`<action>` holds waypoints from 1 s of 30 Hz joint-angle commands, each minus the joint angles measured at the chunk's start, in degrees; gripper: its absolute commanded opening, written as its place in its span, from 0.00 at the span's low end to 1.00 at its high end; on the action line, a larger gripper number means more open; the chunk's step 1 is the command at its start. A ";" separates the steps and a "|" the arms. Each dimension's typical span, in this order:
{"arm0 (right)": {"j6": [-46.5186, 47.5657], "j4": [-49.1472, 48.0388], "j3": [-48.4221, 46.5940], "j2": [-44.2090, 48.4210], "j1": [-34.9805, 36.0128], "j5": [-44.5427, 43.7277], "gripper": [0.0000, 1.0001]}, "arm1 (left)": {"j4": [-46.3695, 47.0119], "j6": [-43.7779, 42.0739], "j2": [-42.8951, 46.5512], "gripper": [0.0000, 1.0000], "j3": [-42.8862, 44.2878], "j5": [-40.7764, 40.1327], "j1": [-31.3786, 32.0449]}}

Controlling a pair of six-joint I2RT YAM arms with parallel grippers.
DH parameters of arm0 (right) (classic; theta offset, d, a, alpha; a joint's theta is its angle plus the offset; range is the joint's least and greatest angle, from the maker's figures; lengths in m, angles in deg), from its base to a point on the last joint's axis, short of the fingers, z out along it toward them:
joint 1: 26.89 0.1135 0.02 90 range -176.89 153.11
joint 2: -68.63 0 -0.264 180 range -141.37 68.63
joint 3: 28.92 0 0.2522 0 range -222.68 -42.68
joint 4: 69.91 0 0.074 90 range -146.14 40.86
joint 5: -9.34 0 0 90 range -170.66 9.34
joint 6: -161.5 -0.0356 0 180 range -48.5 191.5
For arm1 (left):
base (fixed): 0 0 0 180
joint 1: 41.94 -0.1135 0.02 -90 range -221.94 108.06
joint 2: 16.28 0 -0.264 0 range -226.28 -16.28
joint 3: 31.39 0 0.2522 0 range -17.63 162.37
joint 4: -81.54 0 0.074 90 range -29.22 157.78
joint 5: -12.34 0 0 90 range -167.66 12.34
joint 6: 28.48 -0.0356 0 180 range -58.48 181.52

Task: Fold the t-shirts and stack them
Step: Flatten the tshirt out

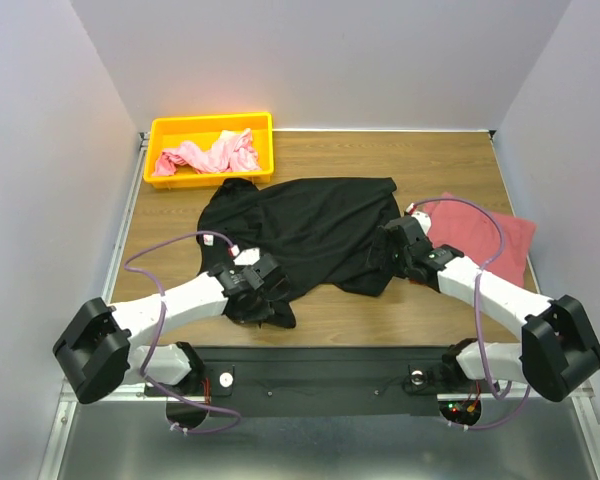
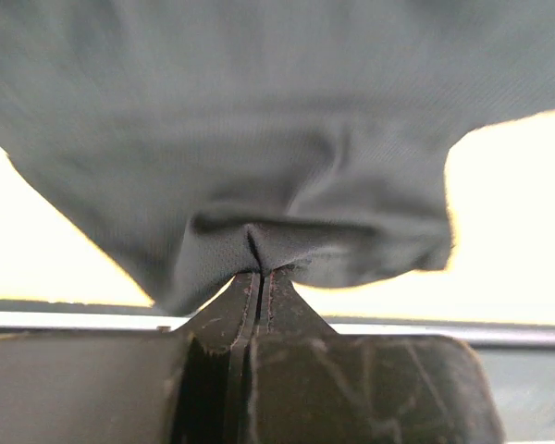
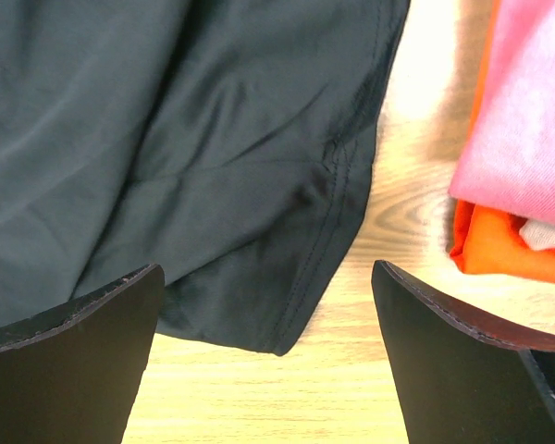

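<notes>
Grippers at the near corners of the black t-shirt (image 1: 310, 225), which lay spread across the middle of the wooden table (image 1: 450, 160). The left gripper (image 2: 259, 277) was clenched on a pinch of the shirt's near-left edge, apparently to carry that side over. The right gripper (image 3: 266, 277) hung released, its fingers either side of the hem corner, probably ready to take it. A narrow strip of bare wood separated this hem from the folded rose-red tee (image 1: 490, 235) and the orange tee (image 3: 486, 245) under it. The shirt's far end lay close to the yellow bin (image 1: 160, 130) holding a light pink tee (image 1: 210, 155). Open wood remained along the near edge.
</notes>
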 commanded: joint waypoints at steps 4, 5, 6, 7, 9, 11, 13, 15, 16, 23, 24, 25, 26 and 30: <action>-5.78 1.40 1.05 -2.89 0.02 -3.03 0.99 | -3.58 3.18 4.51 0.00 4.90 -16.62 -3.18; -6.22 1.49 0.87 -3.50 0.02 -4.43 0.99 | -3.14 3.10 5.39 0.00 4.72 -17.15 -3.89; -6.66 1.40 0.35 -5.07 0.02 -4.97 0.96 | -2.18 2.92 7.05 0.00 4.37 -17.50 -5.81; -7.62 1.40 0.08 -5.78 -0.07 -5.50 0.93 | -1.39 1.87 8.03 0.00 3.50 -17.60 -6.70; -8.42 1.40 -0.53 -7.37 -0.16 -6.73 0.87 | -0.15 0.81 9.79 0.00 2.70 -16.81 -8.98; -9.65 1.31 -1.15 -9.21 -0.59 -8.74 0.77 | 1.61 -0.41 12.33 0.00 2.08 -15.93 -11.36; -10.52 1.31 -1.50 -10.18 -1.64 -9.36 0.74 | 2.57 -0.86 14.18 0.00 1.65 -15.84 -12.76; -11.14 1.23 -1.50 -10.36 -2.00 -9.98 0.72 | 3.45 -1.91 15.06 0.00 1.47 -15.31 -13.38; -10.80 1.23 -1.67 -10.71 -2.35 -10.33 0.70 | 3.98 -2.00 15.15 0.00 1.21 -15.22 -13.65; -8.60 1.05 -2.82 -12.64 -2.70 -10.42 0.59 | 4.69 -1.91 13.05 0.00 0.76 -15.13 -14.44; -8.34 0.96 -3.34 -13.08 -2.70 -10.42 0.59 | 4.77 -1.92 13.05 0.00 0.76 -15.14 -14.53; -7.90 0.96 -3.61 -13.96 -2.70 -10.16 0.59 | 4.78 -1.92 13.13 0.00 0.76 -15.22 -14.79; -7.72 0.88 -3.96 -14.40 -2.70 -9.72 0.59 | 4.86 -1.92 13.22 0.00 0.76 -15.31 -14.88; -6.93 0.00 -5.10 -17.04 -2.70 -7.88 0.52 | 5.04 -2.09 14.01 0.00 0.76 -15.31 -15.40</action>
